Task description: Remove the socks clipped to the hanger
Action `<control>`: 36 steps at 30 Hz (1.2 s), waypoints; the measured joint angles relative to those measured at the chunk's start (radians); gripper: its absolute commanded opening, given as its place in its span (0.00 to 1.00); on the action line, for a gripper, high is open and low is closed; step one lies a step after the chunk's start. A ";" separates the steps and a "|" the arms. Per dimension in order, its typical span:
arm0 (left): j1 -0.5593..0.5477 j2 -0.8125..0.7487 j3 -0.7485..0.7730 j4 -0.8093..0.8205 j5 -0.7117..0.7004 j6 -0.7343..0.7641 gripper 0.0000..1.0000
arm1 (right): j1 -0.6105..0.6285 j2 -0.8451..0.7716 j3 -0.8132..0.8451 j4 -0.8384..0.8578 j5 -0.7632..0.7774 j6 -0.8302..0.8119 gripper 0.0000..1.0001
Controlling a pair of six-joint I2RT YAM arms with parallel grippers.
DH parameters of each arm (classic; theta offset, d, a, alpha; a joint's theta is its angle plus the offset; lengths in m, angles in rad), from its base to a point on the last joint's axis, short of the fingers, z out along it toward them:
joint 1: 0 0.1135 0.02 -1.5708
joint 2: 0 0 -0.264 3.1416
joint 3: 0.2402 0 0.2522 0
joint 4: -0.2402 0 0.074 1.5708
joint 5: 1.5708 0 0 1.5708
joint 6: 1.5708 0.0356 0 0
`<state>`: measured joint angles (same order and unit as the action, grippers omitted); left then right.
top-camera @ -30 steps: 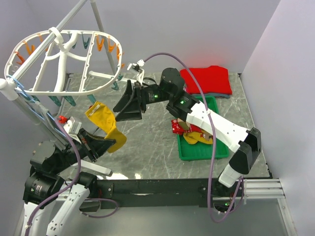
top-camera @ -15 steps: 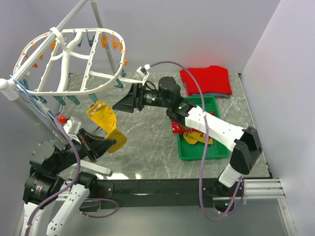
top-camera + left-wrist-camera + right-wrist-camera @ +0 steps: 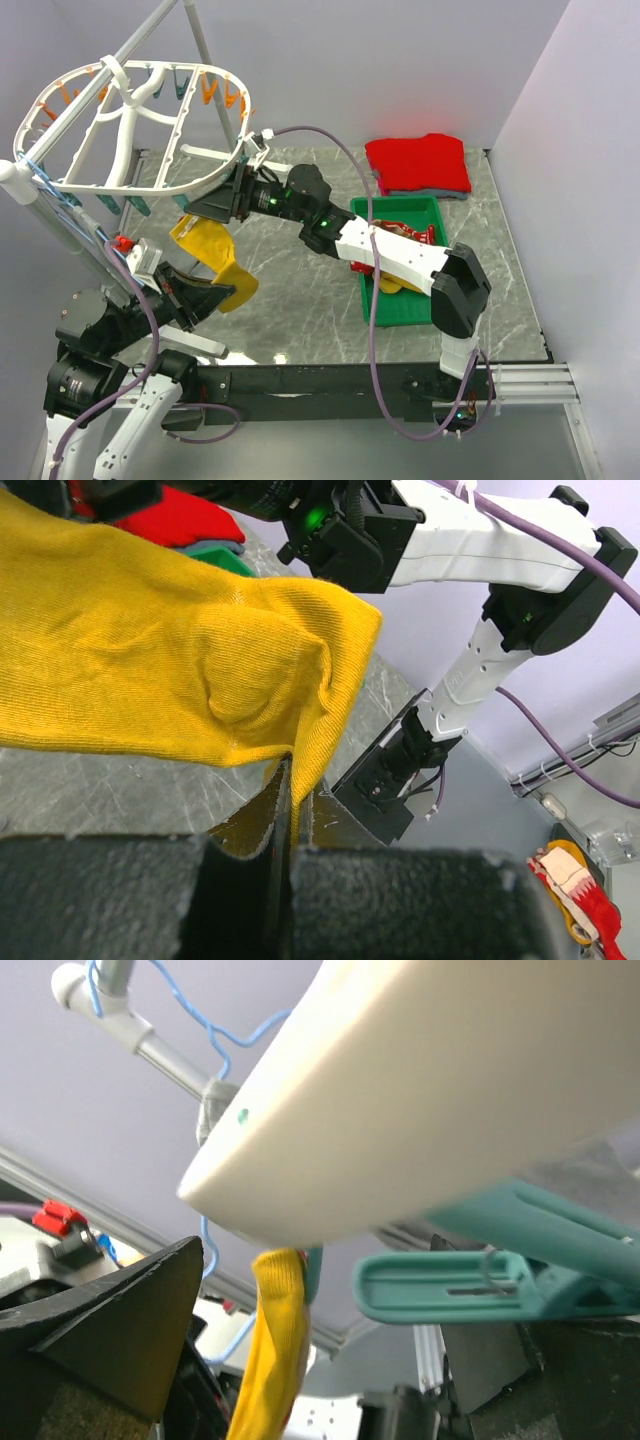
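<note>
The left gripper (image 3: 212, 292) is pinched shut on the lower end of the mustard-yellow sock (image 3: 213, 250). The sock's upper end hangs under the rim of the white hanger (image 3: 130, 125) (the right wrist view shows it just beside a teal clip (image 3: 450, 1285)). The right gripper (image 3: 210, 205) is spread wide at that rim, holding nothing. Other socks (image 3: 400, 235) lie in the green tray (image 3: 385, 312).
</note>
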<state>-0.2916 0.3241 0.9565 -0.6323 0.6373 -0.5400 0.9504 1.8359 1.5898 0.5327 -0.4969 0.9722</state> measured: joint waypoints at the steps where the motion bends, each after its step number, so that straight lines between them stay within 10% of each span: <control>1: 0.000 0.000 0.000 0.000 0.002 0.000 0.01 | 0.006 0.010 0.014 0.004 0.008 0.003 0.98; 17: 0.000 -0.001 0.010 -0.006 0.023 0.001 0.01 | 0.051 0.092 0.160 -0.031 0.086 -0.044 0.85; 26: 0.000 -0.002 0.010 -0.018 0.023 0.003 0.01 | 0.057 0.113 0.175 -0.063 0.092 -0.079 0.56; 31: 0.000 -0.002 0.010 -0.023 0.020 0.005 0.01 | 0.060 0.113 0.178 -0.050 0.097 -0.098 0.05; 36: 0.000 -0.003 0.010 -0.025 0.021 0.006 0.01 | 0.063 0.103 0.212 0.037 0.093 -0.152 0.00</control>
<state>-0.2913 0.3210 0.9668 -0.6571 0.6582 -0.5343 1.0134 1.9388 1.8019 0.5697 -0.4042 0.8204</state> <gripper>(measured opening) 0.035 0.183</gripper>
